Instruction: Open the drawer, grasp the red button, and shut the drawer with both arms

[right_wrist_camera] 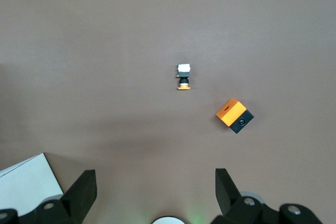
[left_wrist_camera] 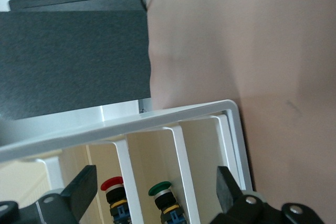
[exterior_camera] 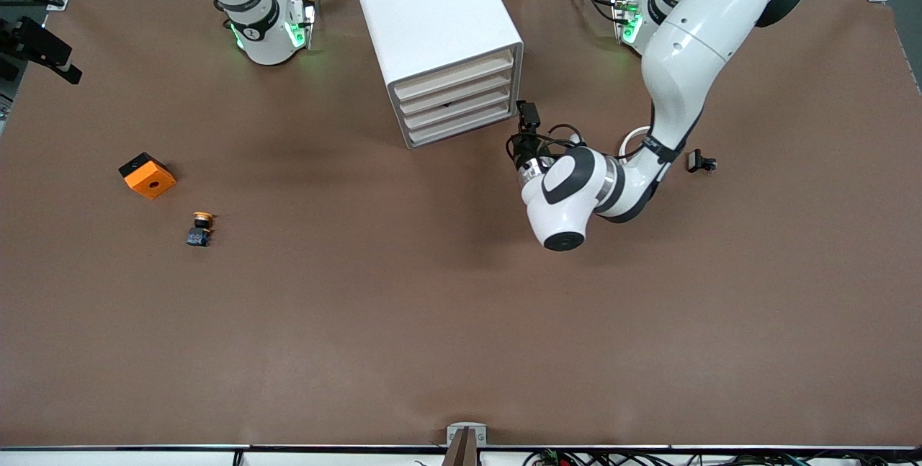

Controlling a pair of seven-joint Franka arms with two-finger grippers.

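While the right gripper (right_wrist_camera: 152,192) waits spread, the left gripper (left_wrist_camera: 157,184), splayed before the cabinet's (exterior_camera: 432,34) shelves, must be advanced onto the button (left_wrist_camera: 113,195) at its 7 o'clock.

Drawer unit (exterior_camera: 439,41) on the tabletop (exterior_camera: 432,322) between the arm bases; cube (exterior_camera: 148,175) and yellow-capped button (exterior_camera: 200,228) toward the right arm's end, button nearer the front camera.
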